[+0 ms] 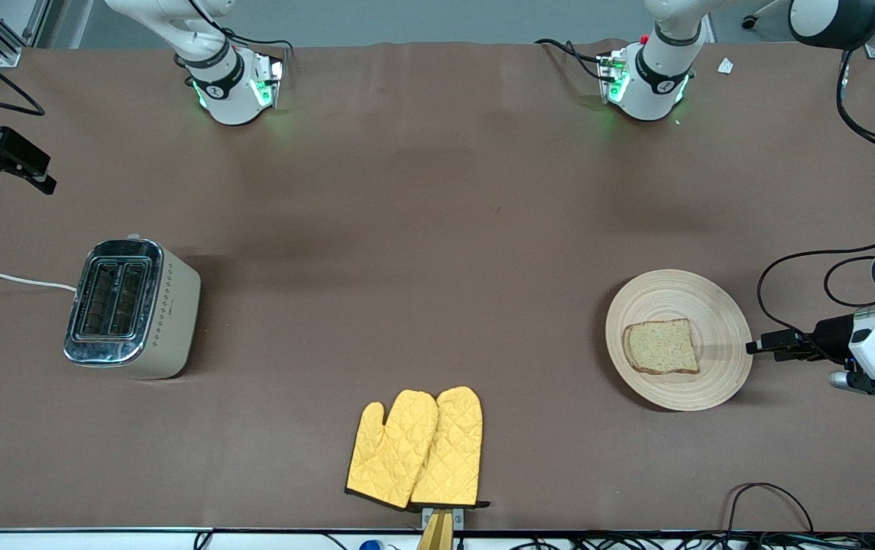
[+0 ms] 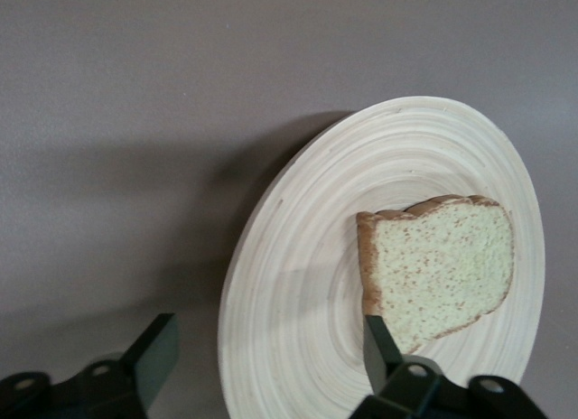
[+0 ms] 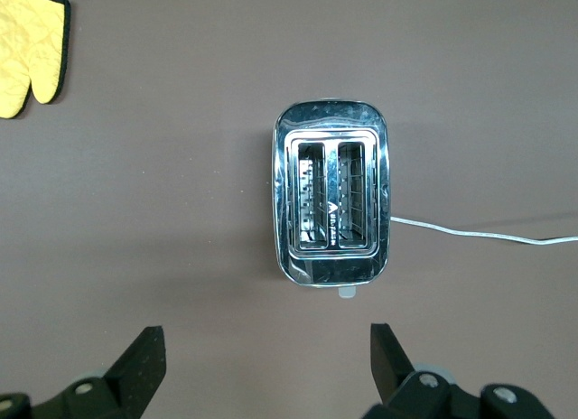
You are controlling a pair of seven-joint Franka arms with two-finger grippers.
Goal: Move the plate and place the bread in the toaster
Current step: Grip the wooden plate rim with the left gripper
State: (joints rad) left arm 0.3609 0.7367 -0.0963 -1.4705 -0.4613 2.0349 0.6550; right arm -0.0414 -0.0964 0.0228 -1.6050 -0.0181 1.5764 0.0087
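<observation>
Your left hand (image 1: 759, 345), fingers spread apart, sits low at the rim of the plate (image 1: 720, 313), straddling its edge, with the bread (image 1: 662, 347) lying just ahead on it, while your right hand (image 3: 262, 369) hovers, fingers apart, over the worktop beside the toaster (image 3: 331, 202).

Plate with bread, and a toaster well apart

The round wooden plate (image 1: 678, 298) lies flat toward the left arm's end of the table. One brown-edged bread (image 1: 661, 347) slice lies flat on it. The cream toaster (image 1: 134, 308) stands upright toward the right arm's end, both slots empty.
</observation>
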